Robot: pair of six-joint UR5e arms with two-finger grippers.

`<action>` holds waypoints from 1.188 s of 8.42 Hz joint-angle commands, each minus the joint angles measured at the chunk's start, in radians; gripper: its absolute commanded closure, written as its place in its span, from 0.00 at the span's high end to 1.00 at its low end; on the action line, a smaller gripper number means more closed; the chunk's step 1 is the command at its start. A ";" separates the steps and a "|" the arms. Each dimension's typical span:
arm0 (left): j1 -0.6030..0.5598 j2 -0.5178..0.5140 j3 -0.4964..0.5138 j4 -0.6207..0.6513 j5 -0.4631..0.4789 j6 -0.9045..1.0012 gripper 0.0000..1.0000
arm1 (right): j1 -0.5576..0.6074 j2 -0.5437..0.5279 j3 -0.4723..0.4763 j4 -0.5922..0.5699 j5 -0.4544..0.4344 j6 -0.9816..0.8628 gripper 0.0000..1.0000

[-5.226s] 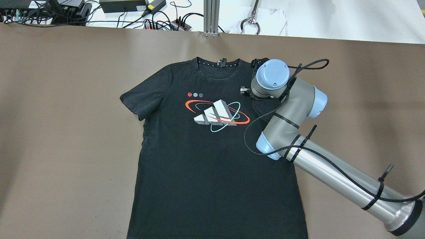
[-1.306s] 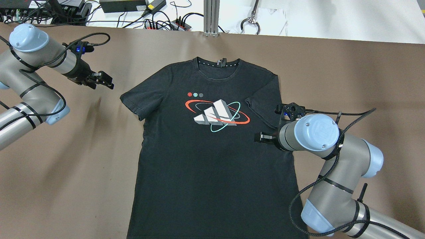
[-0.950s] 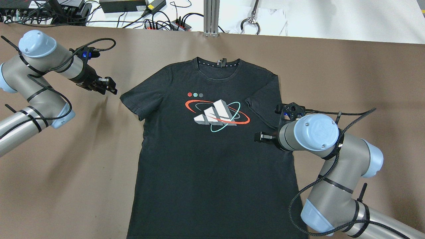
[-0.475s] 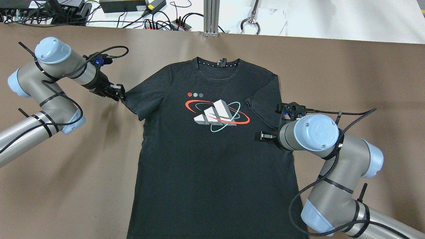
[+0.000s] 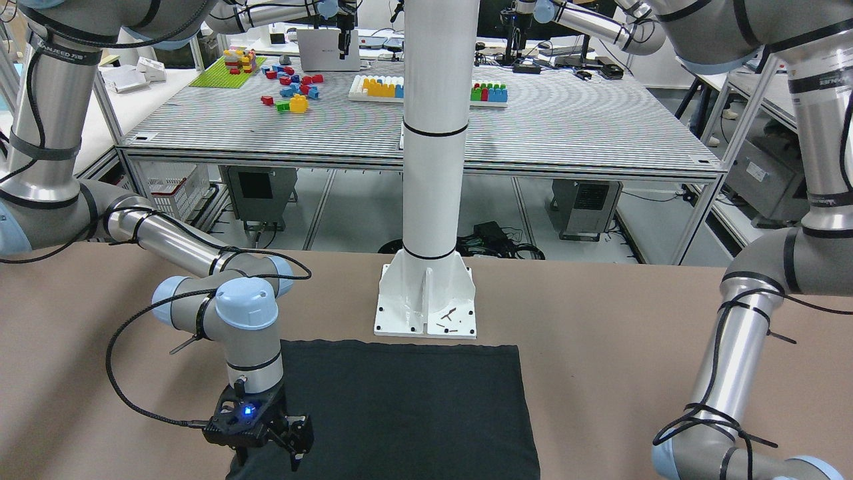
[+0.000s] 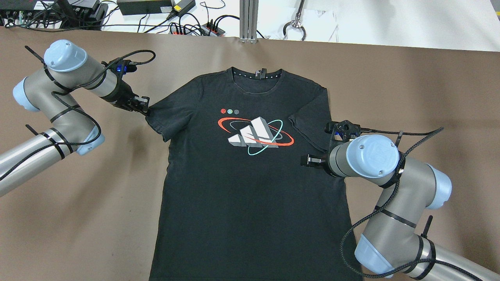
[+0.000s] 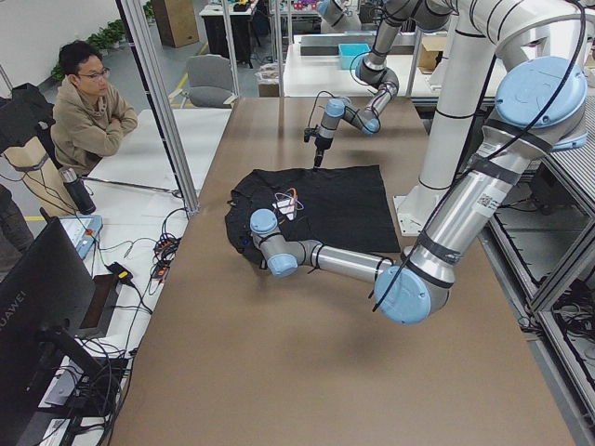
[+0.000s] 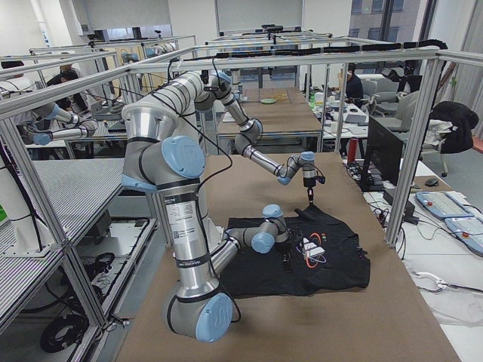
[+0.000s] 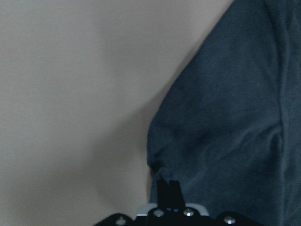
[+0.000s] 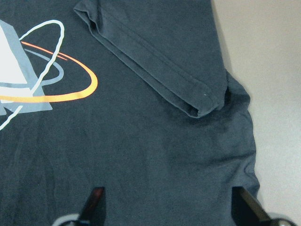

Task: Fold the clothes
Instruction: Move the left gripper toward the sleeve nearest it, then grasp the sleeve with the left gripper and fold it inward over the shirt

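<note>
The clothes point(image 6: 242, 187) are a black T-shirt with a white, red and teal print, lying flat and chest up on the brown table. The sleeve on my right side point(image 6: 308, 125) is folded inward over the body, also seen as a folded sleeve point(image 10: 155, 70). My left gripper point(image 6: 145, 111) is at the outer edge of the spread left sleeve point(image 6: 168, 115). In the left wrist view this gripper point(image 9: 168, 181) is shut, with the sleeve hem bunched in it. My right gripper point(image 10: 169, 207) hangs open above the shirt's right side, below the folded sleeve.
The white pillar's base plate point(image 5: 426, 303) stands just behind the shirt's hem point(image 5: 400, 347). Power strips and cables point(image 6: 195, 27) and a metal post point(image 6: 248, 19) line the far edge. A person point(image 7: 88, 107) sits beyond the table. Bare brown table point(image 6: 97, 203) lies on both sides.
My left arm came in from the left and shut on the left sleeve's edge. My right arm pulled back from the folded right sleeve, then held still.
</note>
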 commanded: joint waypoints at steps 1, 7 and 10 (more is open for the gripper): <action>0.004 -0.010 -0.114 0.004 -0.004 -0.119 0.00 | 0.000 -0.002 -0.007 0.000 0.000 0.000 0.94; 0.123 -0.115 -0.087 0.008 0.148 -0.255 0.00 | 0.000 0.001 -0.027 0.001 -0.014 -0.006 0.94; 0.142 -0.223 0.034 0.008 0.223 -0.268 0.00 | 0.000 0.001 -0.031 0.001 -0.016 -0.008 0.94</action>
